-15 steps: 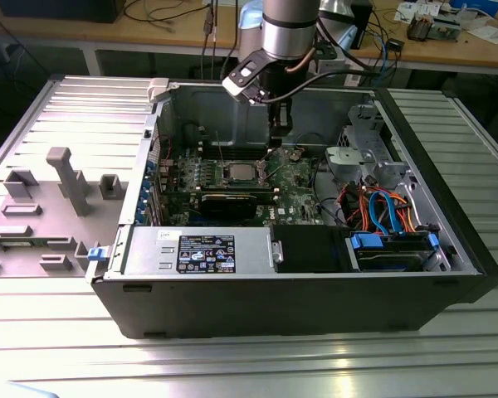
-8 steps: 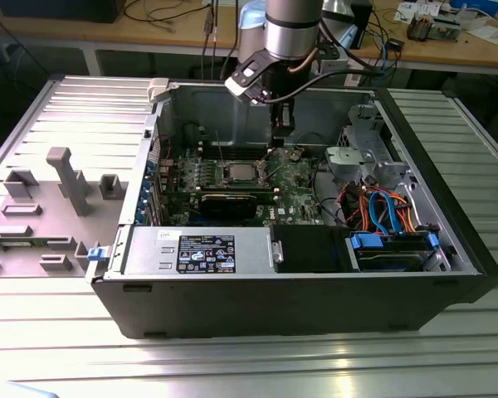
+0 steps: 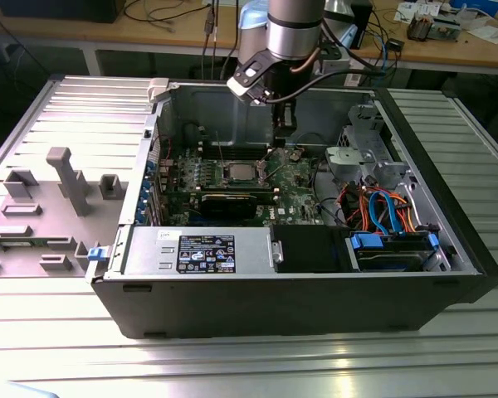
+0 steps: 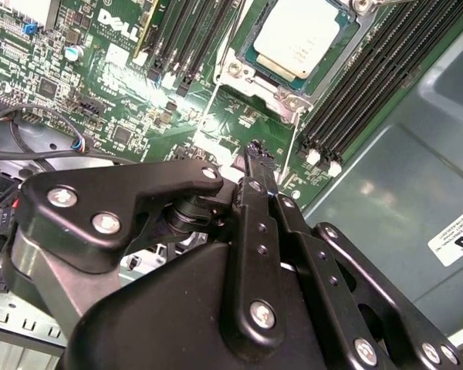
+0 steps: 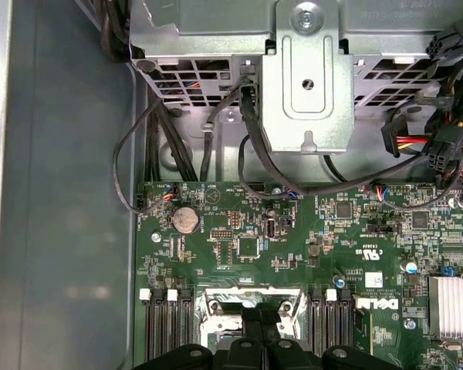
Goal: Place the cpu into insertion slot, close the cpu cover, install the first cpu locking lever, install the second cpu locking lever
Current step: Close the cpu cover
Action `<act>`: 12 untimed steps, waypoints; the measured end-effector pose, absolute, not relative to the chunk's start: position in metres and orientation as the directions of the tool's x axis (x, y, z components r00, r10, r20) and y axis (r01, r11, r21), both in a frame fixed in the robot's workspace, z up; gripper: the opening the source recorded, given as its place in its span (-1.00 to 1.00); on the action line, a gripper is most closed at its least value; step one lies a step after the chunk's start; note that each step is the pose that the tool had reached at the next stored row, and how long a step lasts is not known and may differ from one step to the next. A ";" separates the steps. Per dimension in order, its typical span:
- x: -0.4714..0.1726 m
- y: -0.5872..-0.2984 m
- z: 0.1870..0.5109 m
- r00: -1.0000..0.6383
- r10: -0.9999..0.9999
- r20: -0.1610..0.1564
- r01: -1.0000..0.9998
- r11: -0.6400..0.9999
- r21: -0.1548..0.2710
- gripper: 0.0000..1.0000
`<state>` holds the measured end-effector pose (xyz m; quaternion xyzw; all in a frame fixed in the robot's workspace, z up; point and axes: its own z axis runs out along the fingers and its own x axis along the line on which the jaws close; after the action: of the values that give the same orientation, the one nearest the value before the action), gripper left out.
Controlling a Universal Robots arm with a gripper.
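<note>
My pincer point(image 4: 256, 154) nearest lens: tips pressed together, empty, above board just beside insertion slot point(image 4: 235, 71). Cpu point(image 4: 299, 37) seated there, centre of exterior view. Thin lever point(image 4: 295, 142) stands free. My judgement: press it squarely, clear of memory slots point(image 4: 370, 85).

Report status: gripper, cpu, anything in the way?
Gripper shut, hovering close beside the insertion slot. The cpu seated in it. Nothing between gripper and slot.

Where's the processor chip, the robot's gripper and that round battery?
cpu point(image 4: 297, 35), second wrist view, centre of its silver top.
gripper point(image 4: 256, 150), second wrist view, its tip.
round battery point(image 5: 186, 219), first wrist view, its face.
</note>
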<state>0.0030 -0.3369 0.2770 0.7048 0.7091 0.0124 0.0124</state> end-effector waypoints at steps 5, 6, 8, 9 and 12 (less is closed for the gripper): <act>0.005 -0.337 0.277 -0.006 1.000 0.000 0.999 0.006 0.035 -0.79; 0.005 -0.337 0.277 -0.006 1.000 0.000 0.999 0.006 0.035 -0.79; 0.006 -0.337 0.277 -0.006 1.000 0.000 0.999 0.006 0.035 -0.79; 0.007 -0.337 0.277 -0.006 1.000 0.000 0.999 0.006 0.035 -0.79; 0.008 -0.337 0.277 -0.006 1.000 0.000 0.999 0.006 0.035 -0.79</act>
<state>0.0077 -0.3369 0.2770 0.7049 0.7091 0.0124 0.0125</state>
